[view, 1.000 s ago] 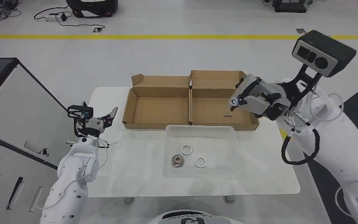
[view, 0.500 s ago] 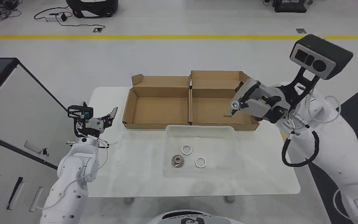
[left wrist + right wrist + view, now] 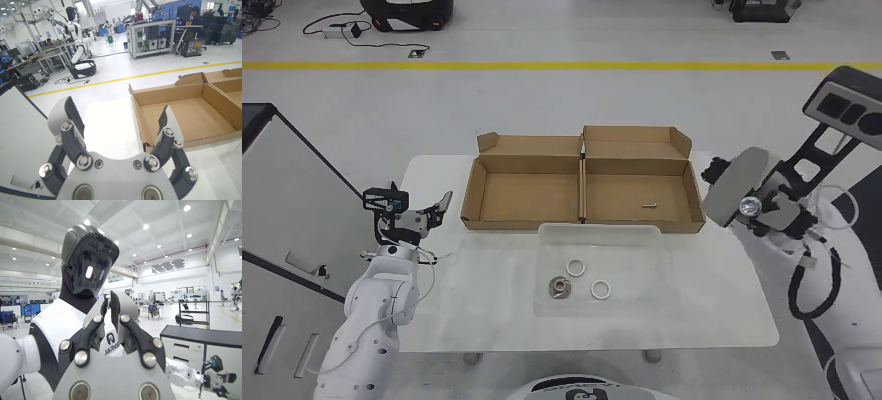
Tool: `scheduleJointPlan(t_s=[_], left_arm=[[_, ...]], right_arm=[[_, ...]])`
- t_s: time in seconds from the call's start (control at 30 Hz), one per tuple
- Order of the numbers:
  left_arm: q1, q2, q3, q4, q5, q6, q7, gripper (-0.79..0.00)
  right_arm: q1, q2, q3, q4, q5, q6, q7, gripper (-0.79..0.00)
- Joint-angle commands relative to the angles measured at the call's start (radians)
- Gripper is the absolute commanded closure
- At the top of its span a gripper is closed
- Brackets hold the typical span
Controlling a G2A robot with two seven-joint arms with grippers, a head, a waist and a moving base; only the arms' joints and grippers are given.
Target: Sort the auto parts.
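- White table (image 3: 472, 300) is bearing cardboard boxes (image 3: 527, 197) and a clear tray (image 3: 598, 229);
- left gripper (image 3: 117, 103) is hovering, fingers spread;
- right gripper (image 3: 108, 294) is pinching a small threaded bolt (image 3: 108, 303).

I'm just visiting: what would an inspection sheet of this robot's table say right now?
Surface: white table.
Job's things: clear bin holding two white rings and a metal bearing; small metal pin in the right cardboard tray; left cardboard tray beside it.
Clutter: nothing seen.
Grippers: left gripper open at the table's left edge; right gripper past its right edge.
Cables: cable on the floor beyond the table.
Surroundings: yellow floor line.
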Motion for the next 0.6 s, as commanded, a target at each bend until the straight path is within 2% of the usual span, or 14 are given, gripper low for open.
scheduleJointPlan(t_s=[0.0, 0.3, 0.4, 0.57], left_arm=[[0.000, 0.000, 0.000, 0.000, 0.000, 0.000, 0.000, -0.785], [0.000, 0.000, 0.000, 0.000, 0.000, 0.000, 0.000, -0.785], [0.000, 0.000, 0.000, 0.000, 0.000, 0.000, 0.000, -0.785], [0.000, 0.000, 0.000, 0.000, 0.000, 0.000, 0.000, -0.785]], right_arm=[[-0.005, -0.003, 0.003, 0.032, -0.031, 0.002, 0.037, 0.000], [0.014, -0.010, 0.022, 0.039, -0.195, 0.134, 0.087, 0.000], [0.020, -0.014, 0.021, 0.032, -0.207, 0.142, 0.089, 0.000], [0.021, -0.025, 0.006, 0.027, -0.136, 0.100, 0.087, 0.000]])
